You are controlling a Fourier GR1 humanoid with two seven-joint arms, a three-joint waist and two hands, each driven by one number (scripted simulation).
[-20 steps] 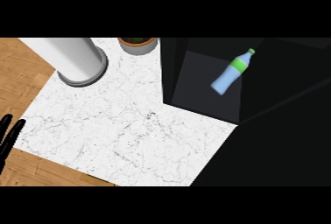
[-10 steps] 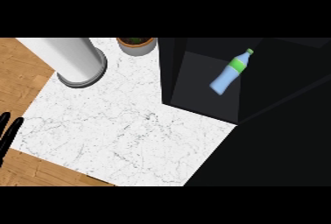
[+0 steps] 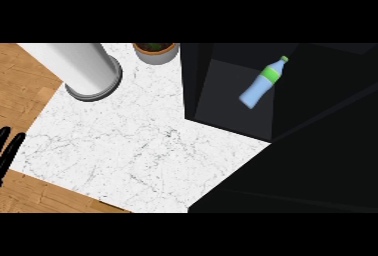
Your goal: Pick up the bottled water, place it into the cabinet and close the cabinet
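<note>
the bottled water [image 3: 263, 85] is lying tilted inside the dark cabinet [image 3: 229, 107], its green-labelled neck pointing up and to the right. the left hand [image 3: 10, 147] is resting at the view's left edge over the marble counter [image 3: 140, 150], its black fingers straight and apart, gripping nothing. the right hand is showing nowhere. a white cylinder [image 3: 81, 67] and a plant pot [image 3: 156, 51] are standing near the counter's far edge.
</note>
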